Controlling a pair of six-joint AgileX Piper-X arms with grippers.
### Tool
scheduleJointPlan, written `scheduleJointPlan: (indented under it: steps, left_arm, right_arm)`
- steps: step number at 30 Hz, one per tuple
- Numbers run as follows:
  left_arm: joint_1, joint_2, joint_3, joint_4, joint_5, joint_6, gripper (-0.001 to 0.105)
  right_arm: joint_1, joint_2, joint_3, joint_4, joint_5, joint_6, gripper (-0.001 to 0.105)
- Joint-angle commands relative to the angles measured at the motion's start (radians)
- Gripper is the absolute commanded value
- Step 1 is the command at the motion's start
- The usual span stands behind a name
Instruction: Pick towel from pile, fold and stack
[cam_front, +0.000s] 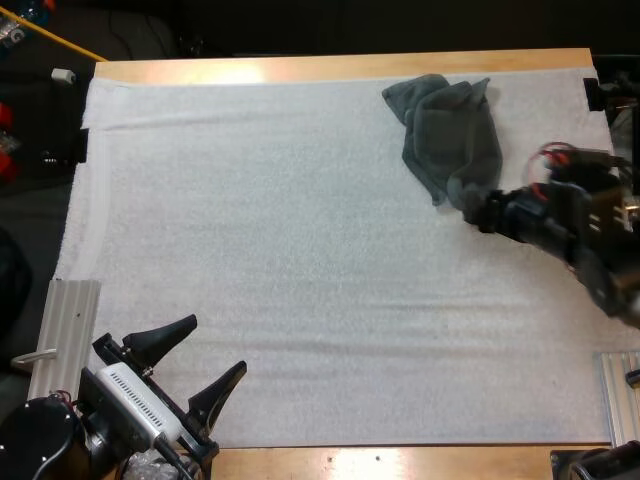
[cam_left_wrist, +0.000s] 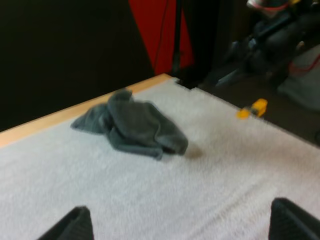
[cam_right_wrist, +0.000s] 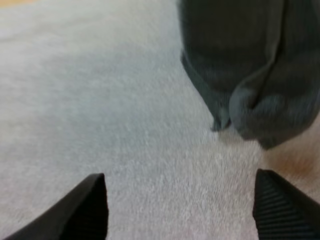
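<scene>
Towel (cam_front: 445, 130) pick-up is the step in hand, judged not yet made: right gripper (cam_right_wrist: 180, 175) stands wide open and holds nothing, just short of the crumpled cloth's nearest corner. From there outward, the towel lies in a heap on the white mat (cam_front: 300, 250), far right, near the table's (cam_front: 350, 68) far edge; the next move calls for advancing over a fold and closing on it. Left gripper (cam_front: 215, 343) is likewise wide open and empty at the mat's near left edge, well apart from the towel.
</scene>
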Motion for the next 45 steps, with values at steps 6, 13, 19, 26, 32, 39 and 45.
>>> scheduleJointPlan:
  steps: [6,13,19,26,32,39,45]
  left_arm:
    - [-0.004,0.003,-0.005,0.070,0.000,-0.009,0.069]
    - [-0.004,0.003,-0.005,0.130,0.005,-0.012,0.069]
    - [-0.004,0.003,-0.005,0.143,0.032,-0.014,0.069]
    - [-0.004,0.003,-0.005,0.143,0.051,-0.014,0.069]
    - [-0.004,0.003,-0.005,0.143,0.051,-0.014,0.069]
    - [-0.004,0.003,-0.005,0.143,0.051,-0.014,0.069]
    - [-0.004,0.003,-0.005,0.143,0.051,-0.014,0.069]
  right_arm:
    - [0.001,0.250,-0.093,-0.045,0.087,0.036,0.061]
    - [-0.001,0.488,-0.246,-0.047,0.187,0.019,0.061]
    - [-0.001,0.639,-0.341,-0.035,0.192,0.018,0.061]
    - [-0.001,0.744,-0.373,0.034,0.192,0.018,0.038]
    - [-0.001,0.760,-0.378,0.093,0.188,0.013,0.003]
    - [0.002,0.678,-0.408,0.119,0.194,-0.072,0.000]
    - [0.005,0.519,-0.407,0.110,0.255,-0.142,0.000]
